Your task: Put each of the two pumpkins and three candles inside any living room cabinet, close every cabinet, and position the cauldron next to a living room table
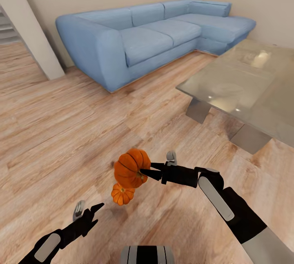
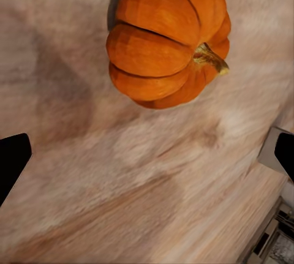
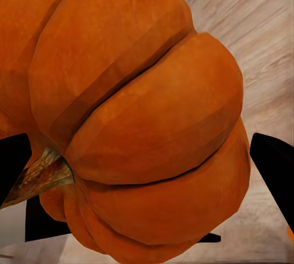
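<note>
The right hand [image 1: 148, 173] is holding the larger pumpkin [image 1: 131, 167] above the wood floor [image 1: 61, 133], fingers clamped near its stem. The smaller pumpkin [image 1: 122, 194] is lying on the floor just below and nearer. The left hand [image 1: 96, 211] is hovering near it, fingers apart and empty. The glass table [image 1: 245, 80] is standing far right. Risk: the grip looks shallow, so the round pumpkin may be slipping free during travel.

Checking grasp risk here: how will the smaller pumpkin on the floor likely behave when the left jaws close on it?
The smaller pumpkin looks rigid, so it probably won't deform. Its rounded, ribbed sides may let it roll or slip sideways on the smooth wooden floor. The left gripper is open near it.
</note>
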Robot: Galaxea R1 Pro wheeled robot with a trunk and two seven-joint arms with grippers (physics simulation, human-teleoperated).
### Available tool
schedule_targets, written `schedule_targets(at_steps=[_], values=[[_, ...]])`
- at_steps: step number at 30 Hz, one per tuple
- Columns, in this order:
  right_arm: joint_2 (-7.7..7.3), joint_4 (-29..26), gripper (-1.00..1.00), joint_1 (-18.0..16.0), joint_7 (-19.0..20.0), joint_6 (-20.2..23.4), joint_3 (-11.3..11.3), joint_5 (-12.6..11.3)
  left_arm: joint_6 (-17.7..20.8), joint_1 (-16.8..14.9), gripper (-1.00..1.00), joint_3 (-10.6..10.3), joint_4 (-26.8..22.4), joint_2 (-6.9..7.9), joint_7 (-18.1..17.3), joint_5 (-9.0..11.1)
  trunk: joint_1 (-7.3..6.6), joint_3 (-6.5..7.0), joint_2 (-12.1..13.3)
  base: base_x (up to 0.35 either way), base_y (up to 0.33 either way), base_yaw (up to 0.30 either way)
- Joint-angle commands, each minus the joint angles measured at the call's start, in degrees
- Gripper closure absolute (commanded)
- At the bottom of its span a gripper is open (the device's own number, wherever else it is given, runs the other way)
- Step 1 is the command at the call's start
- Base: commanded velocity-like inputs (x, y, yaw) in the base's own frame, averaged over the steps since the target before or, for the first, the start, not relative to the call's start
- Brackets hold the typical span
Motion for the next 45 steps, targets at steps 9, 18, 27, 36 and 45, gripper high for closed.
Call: schedule_targets(at_steps=[9,18,27,36,45], values=[[-0.03,0.1,1.00,0.0,-0.1,0.4,0.1,-0.7,0.4,0.0,-1.00,-0.1,-0.1,0.02,-1.0,0.4,0.22,-1.69,-0.1,0.000,0.000,-0.145],[-0.04,0.0,1.00,0.0,-0.1,0.4,0.1,-0.7,0.0,0.0,-1.00,-0.5,-1.1,0.16,-1.3,0.3,0.45,-3.36,-0.3,0.000,0.000,-0.178],[-0.08,-0.2,1.00,0.0,-0.1,0.5,0.1,-0.7,-0.1,0.0,-1.00,-0.7,-1.1,0.45,-1.3,0.1,0.68,-5.33,-0.4,0.000,0.000,-0.014],[-0.08,-0.4,1.00,0.0,-0.1,0.4,0.1,-0.7,-4.1,0.0,-1.00,-3.8,-1.0,0.55,-1.3,0.1,0.91,-7.26,-0.5,0.000,0.000,-0.024],[-0.08,-0.3,1.00,0.0,0.0,0.4,0.1,-0.7,-4.8,0.0,-1.00,-5.2,-1.1,0.55,-1.3,0.2,1.15,-8.80,-0.6,0.000,0.000,-0.190]])
